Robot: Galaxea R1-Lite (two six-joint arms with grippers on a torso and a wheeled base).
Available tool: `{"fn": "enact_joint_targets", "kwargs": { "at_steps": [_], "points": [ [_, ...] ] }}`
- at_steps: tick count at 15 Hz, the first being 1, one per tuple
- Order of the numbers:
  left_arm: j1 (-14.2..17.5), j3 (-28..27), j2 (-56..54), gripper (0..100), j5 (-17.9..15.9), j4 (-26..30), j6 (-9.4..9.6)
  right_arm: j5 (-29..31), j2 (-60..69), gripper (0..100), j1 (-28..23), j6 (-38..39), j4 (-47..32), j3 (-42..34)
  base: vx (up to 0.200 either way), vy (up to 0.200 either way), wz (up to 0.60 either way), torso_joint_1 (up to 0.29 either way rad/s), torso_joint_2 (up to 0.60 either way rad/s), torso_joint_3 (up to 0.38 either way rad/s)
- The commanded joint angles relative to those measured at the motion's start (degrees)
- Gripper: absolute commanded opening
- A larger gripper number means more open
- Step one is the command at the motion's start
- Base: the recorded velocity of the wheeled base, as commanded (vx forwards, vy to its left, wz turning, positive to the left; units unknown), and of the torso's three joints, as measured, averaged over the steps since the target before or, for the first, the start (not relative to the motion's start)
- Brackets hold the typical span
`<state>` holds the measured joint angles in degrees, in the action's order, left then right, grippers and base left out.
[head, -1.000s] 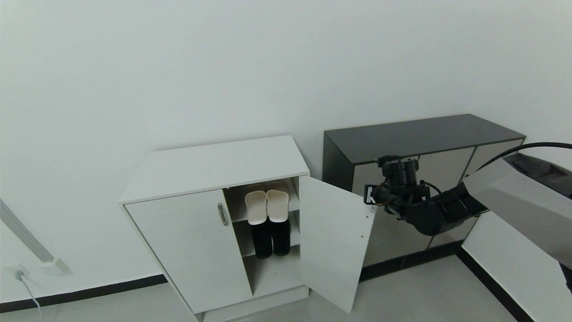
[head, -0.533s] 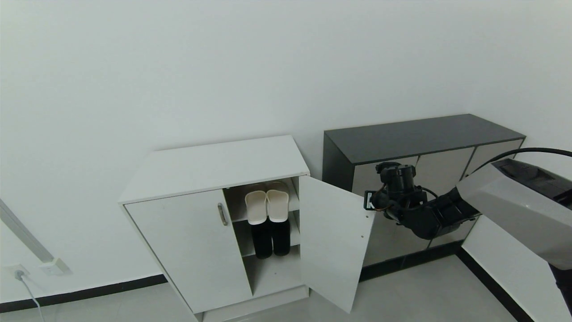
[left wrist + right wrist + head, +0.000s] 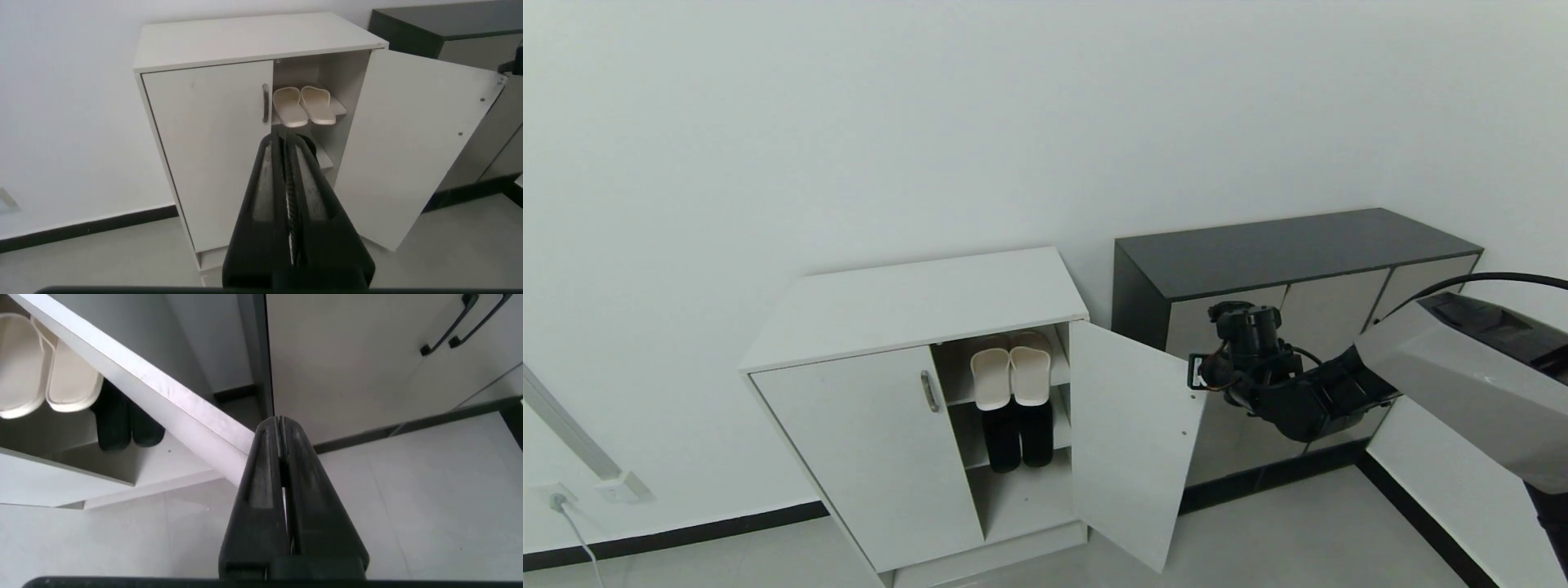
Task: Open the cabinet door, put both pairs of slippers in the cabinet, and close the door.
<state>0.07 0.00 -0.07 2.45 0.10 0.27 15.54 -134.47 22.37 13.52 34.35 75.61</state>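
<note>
Right gripper point(image 3: 1196, 371), closed tight, sits at the free edge of the open door point(image 3: 1131, 433); left of it, the cabinet point(image 3: 915, 306) holds white slippers point(image 3: 1011, 376) shelved above black slippers point(image 3: 1018, 437). Left gripper point(image 3: 288, 140) closed too.

Soft, even light throughout; shade gathers inside the open cabinet point(image 3: 915, 306).

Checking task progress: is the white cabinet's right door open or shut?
Open: the right door angles outward, showing white slippers and black slippers on shelves inside. The left door is shut.
</note>
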Motion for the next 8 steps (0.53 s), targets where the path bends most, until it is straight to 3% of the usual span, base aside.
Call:
{"fn": "enact_joint_targets", "kwargs": {
  "at_steps": [1, 8],
  "points": [
    [0.0, 0.0, 0.1, 0, 0.0, 0.0, 0.00, 0.0, 0.2, 0, 0.3, -0.1, -0.1, -0.5, 0.000, 0.000, 0.00, 0.000, 0.00, 0.000],
    [0.0, 0.0, 0.1, 0, 0.0, 0.0, 0.00, 0.0, 4.7, 0, 8.3, 0.9, 0.3, -8.5, 0.000, 0.000, 0.00, 0.000, 0.00, 0.000]
  ]
}}
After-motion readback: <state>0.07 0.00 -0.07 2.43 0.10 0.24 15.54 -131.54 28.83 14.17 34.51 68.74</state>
